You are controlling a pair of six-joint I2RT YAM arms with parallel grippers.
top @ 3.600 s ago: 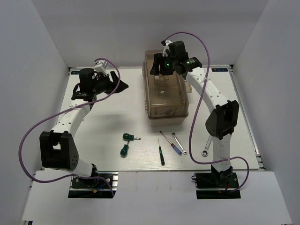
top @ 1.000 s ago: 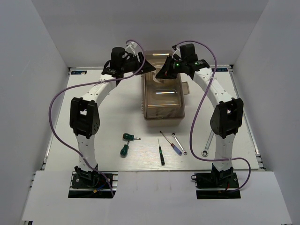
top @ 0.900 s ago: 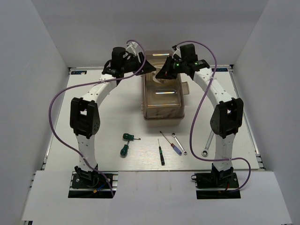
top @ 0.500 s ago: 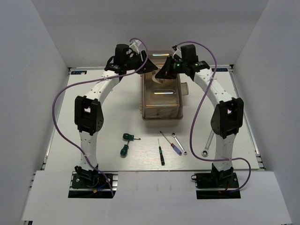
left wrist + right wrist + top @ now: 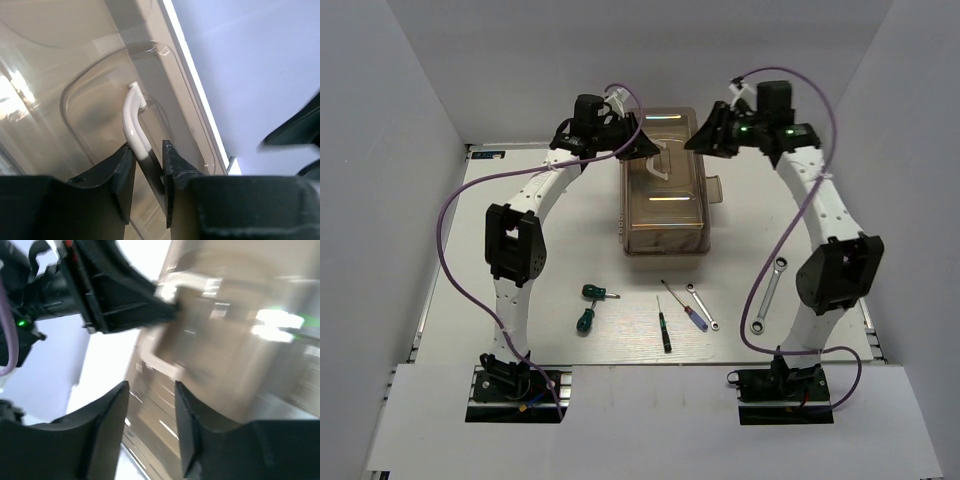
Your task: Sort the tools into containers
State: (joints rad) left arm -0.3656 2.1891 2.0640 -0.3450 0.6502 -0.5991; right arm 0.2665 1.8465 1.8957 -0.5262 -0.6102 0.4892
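The toolbox (image 5: pixel 665 195), with its translucent brown lid shut, stands at the back middle of the table. My left gripper (image 5: pixel 647 152) reaches over its lid. In the left wrist view the gripper (image 5: pixel 148 156) is shut on the pale handle (image 5: pixel 133 125). My right gripper (image 5: pixel 700 140) hangs open to the right of the lid, with nothing between its fingers (image 5: pixel 112 412). Two green screwdrivers (image 5: pixel 595 292) (image 5: pixel 584 320), a slim dark one (image 5: pixel 664 330), a blue-red one (image 5: pixel 692 313) and two wrenches (image 5: pixel 703 307) (image 5: pixel 767 293) lie in front of the toolbox.
White walls close in the table (image 5: pixel 470 250) at the back and on both sides. The purple cables (image 5: pixel 445 230) of both arms loop above the table. The right wrist view is blurred by motion.
My left gripper has moved onto the handle and closed on it. My right gripper has opened, let go of the handle and swung up and to the right.
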